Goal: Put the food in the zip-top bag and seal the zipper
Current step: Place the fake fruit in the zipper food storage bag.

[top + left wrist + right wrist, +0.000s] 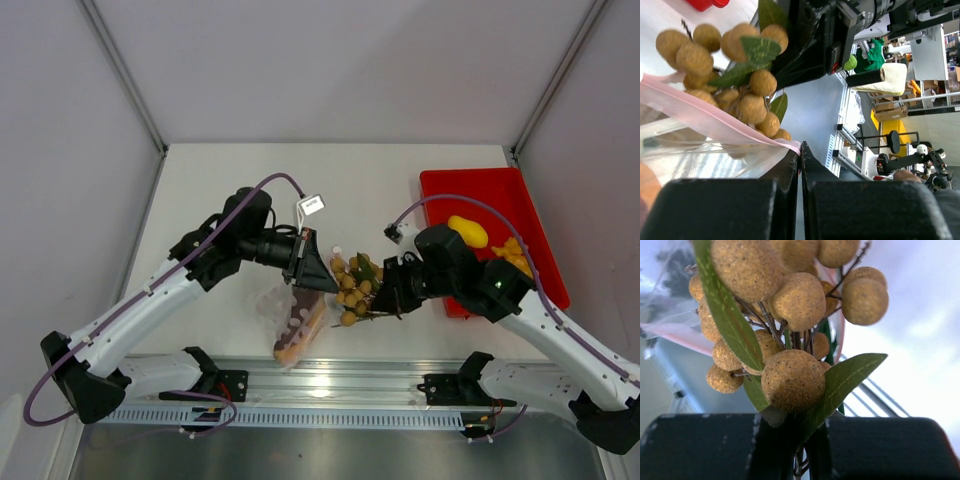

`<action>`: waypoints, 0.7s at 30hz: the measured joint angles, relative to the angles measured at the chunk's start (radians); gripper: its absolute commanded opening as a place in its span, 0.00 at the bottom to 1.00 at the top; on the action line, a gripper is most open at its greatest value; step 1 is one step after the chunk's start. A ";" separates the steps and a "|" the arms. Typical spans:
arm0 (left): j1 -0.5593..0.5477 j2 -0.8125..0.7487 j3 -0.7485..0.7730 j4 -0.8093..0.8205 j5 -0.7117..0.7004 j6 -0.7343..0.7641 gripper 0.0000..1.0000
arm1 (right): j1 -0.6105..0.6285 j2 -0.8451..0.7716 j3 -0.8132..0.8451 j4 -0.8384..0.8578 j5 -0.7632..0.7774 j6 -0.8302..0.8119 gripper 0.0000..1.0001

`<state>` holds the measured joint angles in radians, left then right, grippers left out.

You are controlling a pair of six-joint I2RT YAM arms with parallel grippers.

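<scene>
Red rectangular plastic tray (450, 190) sits at the right of the top view on the white table (220, 180), with yellow toy pieces (467, 231) in it. At centre frame I see the olive-tan toy grape bunch (352, 285) with green leaves, off the tray, between my two grippers. The left gripper (315, 280) is just left of the bunch. The clear floppy plastic zip-top bag (285, 310) hangs and spreads below it toward the lower centre, and an orange piece (300, 335) shows through its lower end. The right gripper (382, 298) meets the bunch from the right.

Left wrist view: the left gripper (800, 160) has its jaws pressed together on the end of the thin pink-red zipper strip (715, 122), which runs up to the left edge of the frame. The bag film (700, 155) lies below the strip. The bunch (740, 85) is above it in the upper left, touching the strip.

Right wrist view: the right gripper (800, 440) has its jaws narrow, pinching the bunch's stems and a leaf. The bunch (790, 330) fills the centre. The bag (665, 290) shows at the upper left behind it.
</scene>
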<state>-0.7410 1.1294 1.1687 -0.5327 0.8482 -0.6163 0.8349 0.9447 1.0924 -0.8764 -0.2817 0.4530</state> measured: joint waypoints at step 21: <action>-0.043 0.021 0.053 -0.077 0.050 0.103 0.01 | -0.136 0.092 -0.091 0.243 -0.370 0.279 0.00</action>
<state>-0.7841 1.1507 1.2217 -0.6094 0.8982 -0.5133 0.6991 1.0370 1.0016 -0.6334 -0.6521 0.7322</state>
